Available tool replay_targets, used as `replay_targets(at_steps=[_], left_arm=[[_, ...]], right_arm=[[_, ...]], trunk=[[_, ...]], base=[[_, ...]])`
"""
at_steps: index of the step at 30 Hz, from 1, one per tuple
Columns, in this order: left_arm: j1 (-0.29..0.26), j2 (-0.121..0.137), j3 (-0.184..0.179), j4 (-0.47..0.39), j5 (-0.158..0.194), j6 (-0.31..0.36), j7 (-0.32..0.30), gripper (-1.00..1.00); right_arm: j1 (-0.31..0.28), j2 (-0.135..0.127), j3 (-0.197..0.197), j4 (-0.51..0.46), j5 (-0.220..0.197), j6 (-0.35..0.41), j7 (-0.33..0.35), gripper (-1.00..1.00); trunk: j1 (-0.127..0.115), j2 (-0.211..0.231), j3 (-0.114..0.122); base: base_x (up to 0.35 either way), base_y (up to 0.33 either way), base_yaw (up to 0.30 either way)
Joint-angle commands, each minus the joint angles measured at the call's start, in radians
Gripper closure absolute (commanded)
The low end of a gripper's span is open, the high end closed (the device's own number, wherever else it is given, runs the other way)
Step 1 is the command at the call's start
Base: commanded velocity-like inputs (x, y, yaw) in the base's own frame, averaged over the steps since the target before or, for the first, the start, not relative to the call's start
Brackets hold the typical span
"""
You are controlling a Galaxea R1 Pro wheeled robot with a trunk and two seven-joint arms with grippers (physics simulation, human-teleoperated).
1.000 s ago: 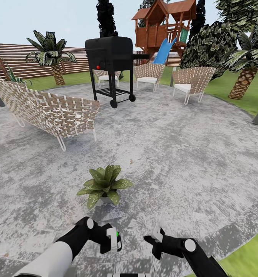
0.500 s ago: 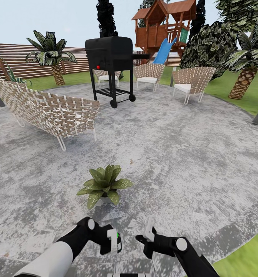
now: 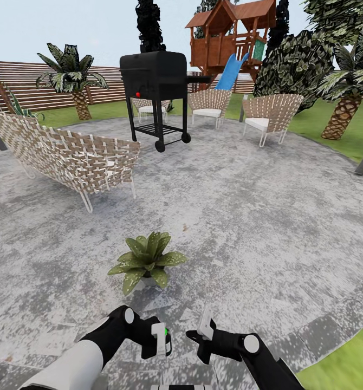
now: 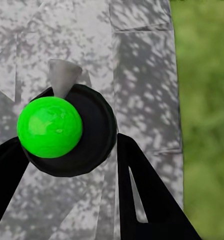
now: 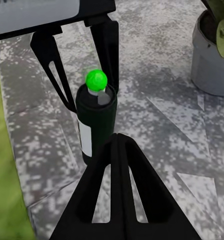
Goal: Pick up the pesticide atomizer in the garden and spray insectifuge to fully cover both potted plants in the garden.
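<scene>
The left gripper [image 3: 159, 340] is clamped on the pesticide atomizer [image 5: 95, 122], its two dark fingers [image 5: 105, 37] pressing either side of the bottle just below the cap. The bottle is dark with a pale label and, here, a bright green nozzle top [image 4: 49, 127] rather than a red one. From the left wrist, that green ball sits directly between the fingers, with the paved patio [image 3: 246, 216] beyond.

The right gripper [image 3: 203, 331] hangs just beside the bottle, its fingers drawn together with nothing between them.

One potted plant [image 3: 147, 261] stands just ahead of both grippers — its grey pot [image 5: 212, 55] is close to the bottle.

The atomizer looks small, rigid and light, probably smooth-sided and apt to twist in a loose grip. The body under the shoulder seems the right place to hold — leaving the top free to be pressed.
</scene>
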Motion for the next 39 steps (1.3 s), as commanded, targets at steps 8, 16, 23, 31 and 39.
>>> replay_targets(at_steps=[8, 16, 23, 31, 39], left_arm=[[0.0, -0.019, 0.0, -0.001, -0.006, -0.015, -0.001, 1.0], [0.0, -0.04, 0.0, -0.001, -0.004, -0.016, -0.001, 1.0], [0.0, -0.043, 0.0, -0.001, -0.002, -0.057, -0.006, 1.0], [0.0, -0.042, 0.002, 0.008, 0.0, -0.098, -0.015, 1.0], [0.0, -0.044, 0.002, 0.011, 0.001, -0.114, -0.035, 1.0]], right_arm=[[0.0, 0.0, -0.001, 0.0, 0.01, -0.007, 0.001, 1.0], [0.0, 0.0, -0.001, -0.001, 0.011, -0.007, 0.001, 1.0], [0.0, 0.0, -0.001, 0.001, 0.012, -0.007, 0.001, 1.0], [0.0, -0.001, -0.002, 0.002, 0.015, -0.007, 0.001, 1.0], [0.0, -0.001, -0.003, 0.003, 0.015, -0.007, 0.001, 1.0]], trunk=[[0.0, 0.0, -0.001], [0.0, 0.0, -0.001], [0.0, 0.0, -0.001], [0.0, 0.0, -0.001], [0.0, 0.0, -0.001]], base=[[0.0, 0.0, 0.0], [0.0, 0.0, 0.0], [0.0, 0.0, 0.0], [0.0, 0.0, 0.0], [0.0, 0.0, 0.0]])
